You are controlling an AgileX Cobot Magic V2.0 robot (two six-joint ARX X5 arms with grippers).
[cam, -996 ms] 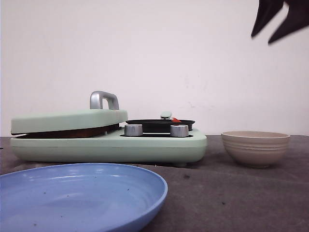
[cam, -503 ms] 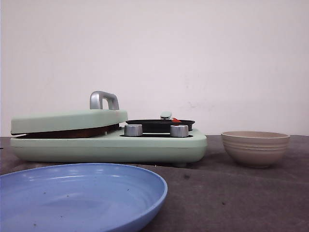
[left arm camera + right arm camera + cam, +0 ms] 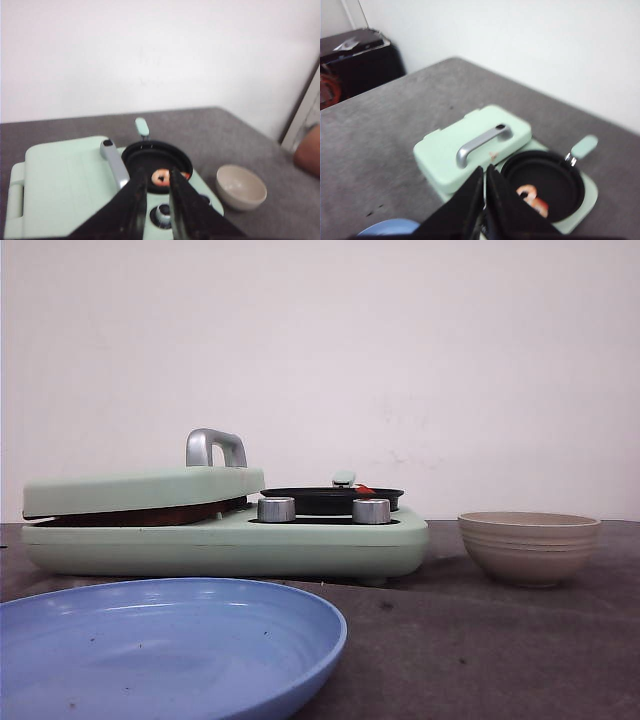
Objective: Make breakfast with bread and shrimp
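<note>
- The dark arm seen a second ago at 1 o'clock in the front view is gone.
- The left gripper (image 3: 158, 187) is held a little apart; the right gripper (image 3: 484, 187) is nearly closed, both holding nothing.
- Shrimp (image 3: 532, 196) are seen in the black pan (image 3: 545, 185), at 3 o'clock from the closed green lid (image 3: 470, 145).
- The bowl (image 3: 528, 546) is set close beside the green cooker, on its right.
- The blue plate (image 3: 160, 645) lies at the near edge.

Only the two hands show, each from its own wrist camera. The left hand (image 3: 156, 200) has two matte black fingers (image 3: 131, 205), broad at the base and tapering to blunt tips. The right hand (image 3: 484, 197) has similar black, smooth, wedge-shaped fingers (image 3: 469, 202). No cables, screws or markings can be made out.
</note>
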